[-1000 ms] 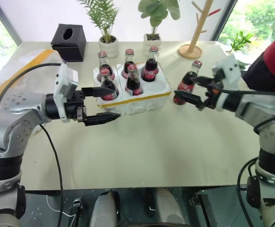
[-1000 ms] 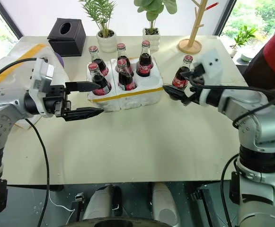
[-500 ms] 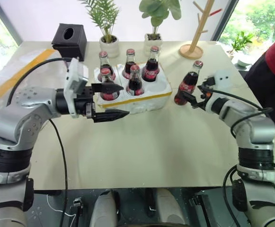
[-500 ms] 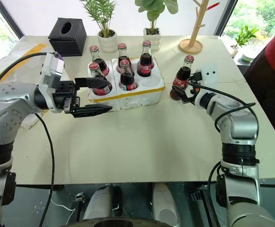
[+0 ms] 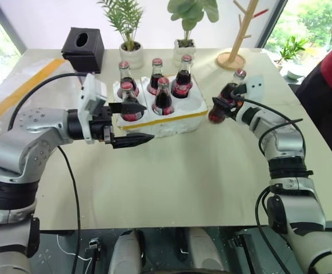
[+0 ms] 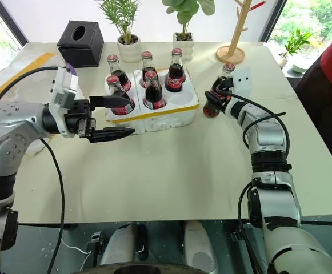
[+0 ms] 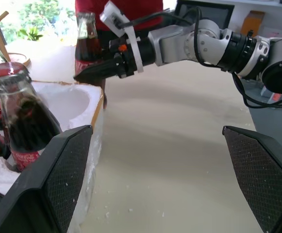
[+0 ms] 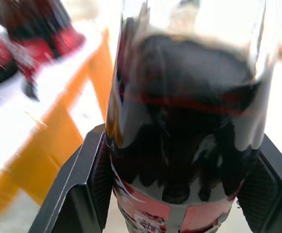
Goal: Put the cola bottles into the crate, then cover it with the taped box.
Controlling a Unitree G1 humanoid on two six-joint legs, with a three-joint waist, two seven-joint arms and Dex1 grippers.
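- Currently on the table (image 5: pixel 171 171): the crate (image 5: pixel 180 117), a low white styrofoam block with a thin yellow tape band, holding five cola bottles (image 5: pixel 163 97) upright in its holes; the front-right hole stands unfilled.
- Sixth cola bottle (image 5: pixel 225 101): just beside the crate's right end, tilted, pinched at its body between the black fingers of the right gripper (image 5: pixel 218 108).
- Left gripper (image 5: pixel 131 122): fingers spread wide, holding nothing, level at the crate's front-left corner.
- Behind the crate: black tissue box (image 5: pixel 83 50), two potted plants (image 5: pixel 130 28), wooden stand (image 5: pixel 236 40).
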